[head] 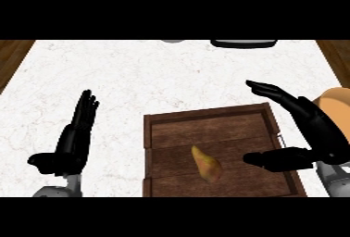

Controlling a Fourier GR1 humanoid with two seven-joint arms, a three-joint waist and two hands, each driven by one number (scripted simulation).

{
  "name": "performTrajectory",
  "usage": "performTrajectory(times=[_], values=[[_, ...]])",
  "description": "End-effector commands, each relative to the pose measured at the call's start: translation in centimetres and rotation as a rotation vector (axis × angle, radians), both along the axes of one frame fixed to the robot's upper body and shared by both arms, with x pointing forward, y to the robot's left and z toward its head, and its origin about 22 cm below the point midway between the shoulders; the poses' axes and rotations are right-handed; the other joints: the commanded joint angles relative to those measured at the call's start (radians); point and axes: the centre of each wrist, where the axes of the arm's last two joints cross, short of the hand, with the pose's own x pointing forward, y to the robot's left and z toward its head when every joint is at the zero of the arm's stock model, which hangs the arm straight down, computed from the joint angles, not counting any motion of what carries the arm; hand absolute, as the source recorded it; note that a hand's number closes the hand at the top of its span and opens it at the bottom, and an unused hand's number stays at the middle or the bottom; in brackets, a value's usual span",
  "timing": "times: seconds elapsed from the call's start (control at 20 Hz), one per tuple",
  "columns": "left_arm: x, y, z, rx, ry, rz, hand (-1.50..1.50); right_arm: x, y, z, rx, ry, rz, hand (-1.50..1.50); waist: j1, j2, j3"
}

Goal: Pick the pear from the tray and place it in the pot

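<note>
The right hand (311, 127) hangs open over the right side of the wooden tray (205, 115), thumb spread toward the pear (206, 163), which lies untouched in it just left of the thumb. Nothing looks done yet: grasp, lift and drop into the pot are all left, and I cannot tell whether the pot is the orange thing (336, 104) behind that hand or the dark rim (244, 43) at the far edge. The left hand (71, 139) rests open at the left, over the white counter (137, 74).

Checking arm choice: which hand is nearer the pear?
The right hand: its thumb lies over the tray beside the pear; the left hand is off the tray, over the counter.
</note>
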Motion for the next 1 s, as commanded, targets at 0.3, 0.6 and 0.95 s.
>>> performTrajectory(times=[0.3, 0.6, 0.95], values=[[-0.9, -0.4, -0.7, -0.015, 0.035, 0.000, 0.00, -3.7, 2.9, 3.9, -0.555, 0.112, 0.071, -1.50, -0.008, -0.004, -0.002], [0.1, 0.0, -0.3, -0.019, 0.000, -0.016, 0.00, -3.9, 6.6, 4.0, -0.892, 0.227, 0.053, -1.50, 0.005, 0.000, -0.003], [0.0, -1.7, -1.3, -0.015, -0.009, 0.003, 0.00, -3.2, 12.4, 3.0, -0.960, 0.329, 0.069, -1.50, 0.002, 0.002, 0.000]])
